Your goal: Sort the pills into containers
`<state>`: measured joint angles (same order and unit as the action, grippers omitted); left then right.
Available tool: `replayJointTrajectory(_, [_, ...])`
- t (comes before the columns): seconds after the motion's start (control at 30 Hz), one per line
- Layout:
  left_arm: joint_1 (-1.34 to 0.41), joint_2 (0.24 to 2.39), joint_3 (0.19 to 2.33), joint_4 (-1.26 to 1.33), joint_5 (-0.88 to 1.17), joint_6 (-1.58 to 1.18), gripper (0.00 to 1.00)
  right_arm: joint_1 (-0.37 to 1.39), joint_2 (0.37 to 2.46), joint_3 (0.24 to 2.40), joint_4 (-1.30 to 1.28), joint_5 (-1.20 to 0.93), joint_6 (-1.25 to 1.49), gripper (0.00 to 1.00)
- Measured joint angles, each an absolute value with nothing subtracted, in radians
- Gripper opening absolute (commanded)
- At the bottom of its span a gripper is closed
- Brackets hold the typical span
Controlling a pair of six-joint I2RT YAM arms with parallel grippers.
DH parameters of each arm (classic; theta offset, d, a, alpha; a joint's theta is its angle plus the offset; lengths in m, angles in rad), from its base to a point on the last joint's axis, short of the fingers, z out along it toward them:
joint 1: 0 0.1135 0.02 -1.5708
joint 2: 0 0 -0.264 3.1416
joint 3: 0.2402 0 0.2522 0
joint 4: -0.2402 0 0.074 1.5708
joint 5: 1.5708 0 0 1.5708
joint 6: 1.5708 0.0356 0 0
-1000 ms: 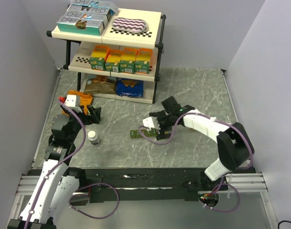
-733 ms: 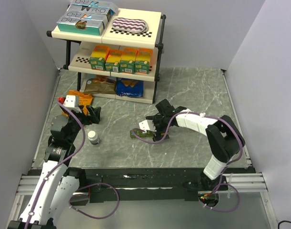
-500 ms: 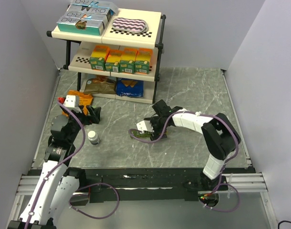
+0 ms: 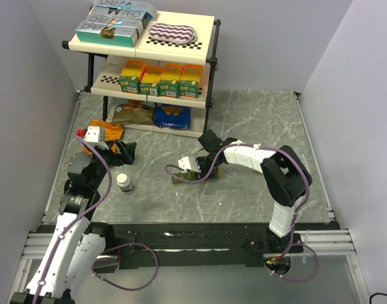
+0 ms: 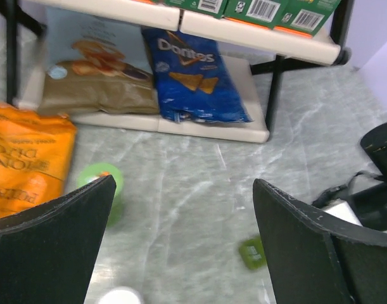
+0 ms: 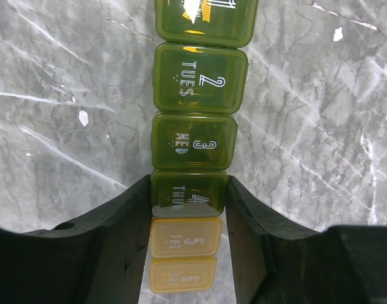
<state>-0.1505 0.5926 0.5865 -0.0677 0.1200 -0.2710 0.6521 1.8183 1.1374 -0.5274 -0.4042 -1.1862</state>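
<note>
right gripper (image 6: 188,190) is over the pill box (image 6: 196,126), fingers (image 6: 117,240) astride it at the THUR cell and pressed to both long sides as far as I can see. Reads as a pinch across the narrow width, how firm I can't tell
box long axis runs straight out from the wrist: yellow FRI/SAT cells sit back between the fingers, WED and TUES ahead of the tips, visible lids all down
top view: box lies mid-table (image 4: 256,126), roughly left-right, right arm reaching in from the right
left gripper (image 5: 183,185) spread wide, holding nothing, well off to the left, white-capped bottle (image 4: 123,182) near it, not between it and the box
right arm is the near one; left wouldn't have to get past the bottle
</note>
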Motion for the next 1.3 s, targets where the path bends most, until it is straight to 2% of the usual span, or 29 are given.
replayJointTrajectory(0.2, [-0.150,0.612,0.549,-0.049,0.191,-0.575,0.96,0.649,1.787,1.137,-0.556,-0.445,-1.121,0.26])
replayJointTrajectory(0.37, [-0.152,0.617,0.398,0.012,0.335,-0.908,0.96,0.647,1.655,1.128,-0.587,-0.507,-1.070,0.26])
replayJointTrajectory(0.53, [-0.208,0.652,0.324,0.067,0.418,-1.126,0.96,0.645,1.517,1.117,-0.605,-0.559,-1.032,0.26])
replayJointTrajectory(0.7, [-0.310,0.766,0.326,0.157,0.448,-1.220,0.96,0.645,1.454,1.110,-0.627,-0.587,-1.013,0.26])
replayJointTrajectory(1.07, [-0.511,0.953,0.379,0.294,0.447,-1.281,0.99,0.645,1.451,1.105,-0.667,-0.593,-1.003,0.26])
replayJointTrajectory(1.3, [-0.573,1.026,0.391,0.332,0.410,-1.307,0.86,0.646,1.442,1.105,-0.668,-0.596,-0.995,0.26])
